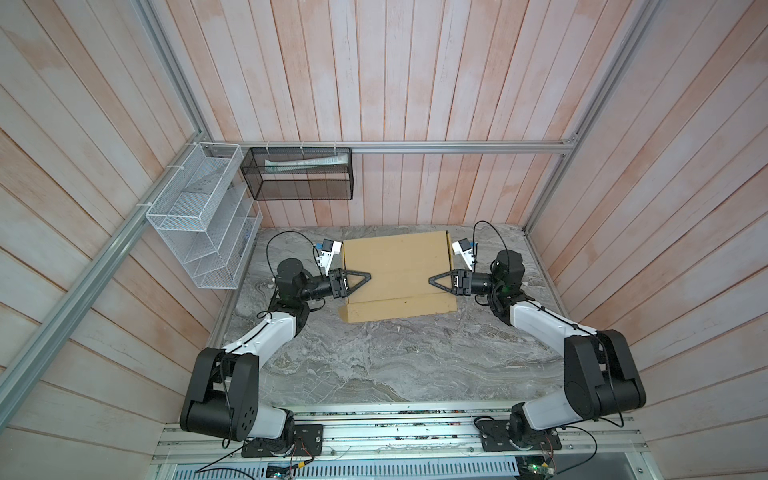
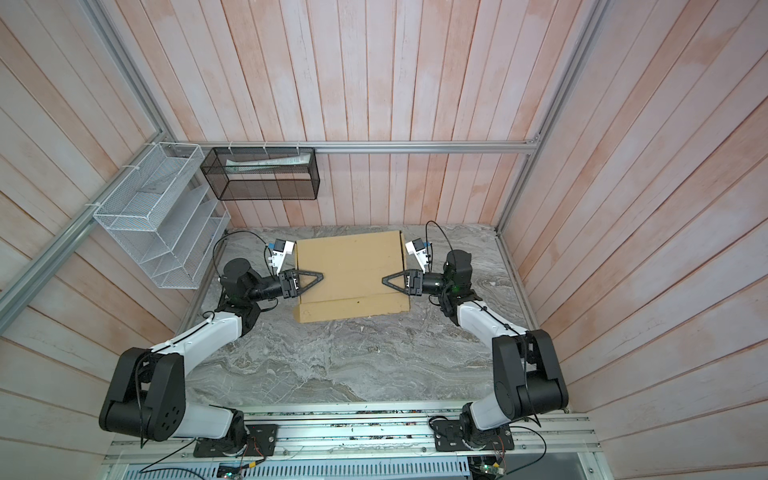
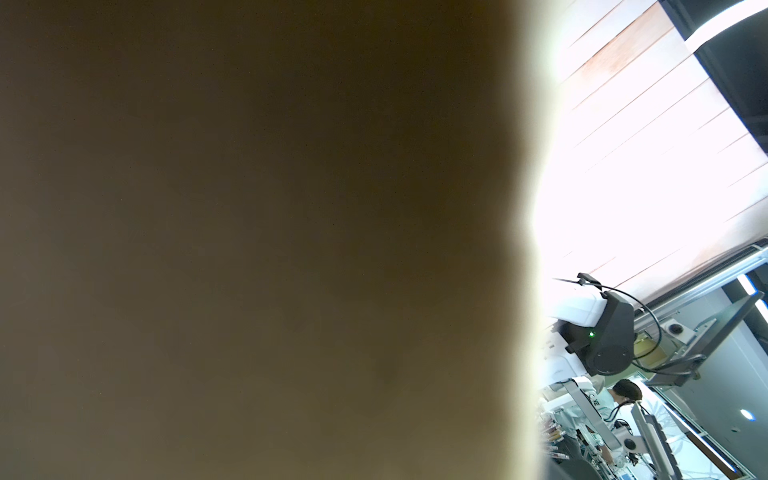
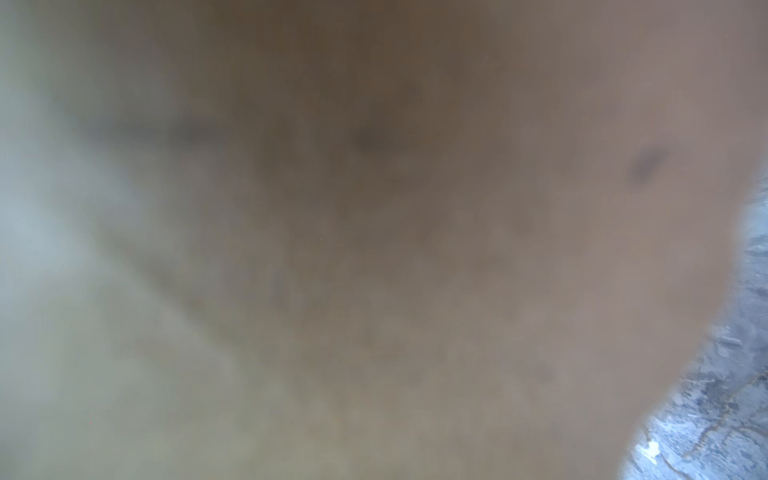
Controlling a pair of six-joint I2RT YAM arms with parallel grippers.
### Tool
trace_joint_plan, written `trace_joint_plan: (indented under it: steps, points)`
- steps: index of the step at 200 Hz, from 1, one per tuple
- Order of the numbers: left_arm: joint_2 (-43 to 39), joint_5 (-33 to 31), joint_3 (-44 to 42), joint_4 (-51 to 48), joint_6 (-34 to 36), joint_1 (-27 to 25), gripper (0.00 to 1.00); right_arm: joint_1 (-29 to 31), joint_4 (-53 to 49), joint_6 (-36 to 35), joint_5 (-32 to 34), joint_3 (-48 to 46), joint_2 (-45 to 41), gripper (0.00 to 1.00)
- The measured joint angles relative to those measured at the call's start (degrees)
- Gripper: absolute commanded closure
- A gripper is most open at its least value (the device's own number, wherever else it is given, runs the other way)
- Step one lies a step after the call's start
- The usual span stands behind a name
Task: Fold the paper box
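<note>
1. Marble-pattern table (image 1: 374, 365): the work surface. Both arms extend from its near edge toward its far half.

2. Paper box (image 1: 399, 266) (image 2: 349, 266): it is held up above the far half of the table, centred between the two arms. Its broad tan top panel faces up, and a narrow strip of cardboard runs along its near side.

3. Left gripper (image 1: 368, 275): positioned over the box's left edge, tip pointing inward.

4. Right gripper (image 1: 432, 279): positioned over the box's right edge, tip pointing inward.

5. Grip state: only the upper finger of each gripper shows, over the top panel. Whether either is clenched on the cardboard cannot be told. Blurred tan cardboard fills most of both wrist views.

6. White wire tiered rack (image 1: 199, 216): mounted on the left wall.

7. Black mesh basket (image 1: 297, 178): hung on the rear rail just beside the rack. It holds one pale flat packet (image 1: 307, 163) lying lengthways. The print on the packet is too small to read.
</note>
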Motion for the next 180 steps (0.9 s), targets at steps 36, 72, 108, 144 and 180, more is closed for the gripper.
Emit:
trace_joint_plan:
  steps: [36,72,108,144,180]
  points:
    - [0.0,-1.03,0.0,0.83,-1.05,0.0,0.36,0.42,0.72,0.44,0.22,0.5,0.83,0.61]
    - [0.24,-1.75,0.0,1.86,-2.12,0.0,0.43,0.48,1.46,0.61,0.07,1.16,1.42,0.61]
    - [0.85,-1.86,0.0,3.39,-3.61,0.0,0.45,0.52,1.68,0.59,0.13,1.49,1.99,0.61]
    - [0.96,-1.88,0.0,4.04,-4.66,0.0,0.48,0.55,1.9,0.61,0.24,1.55,2.05,0.6]
    - [0.98,-1.86,0.0,4.61,-5.81,0.0,0.5,0.59,2.29,0.63,0.35,1.55,2.05,0.51]
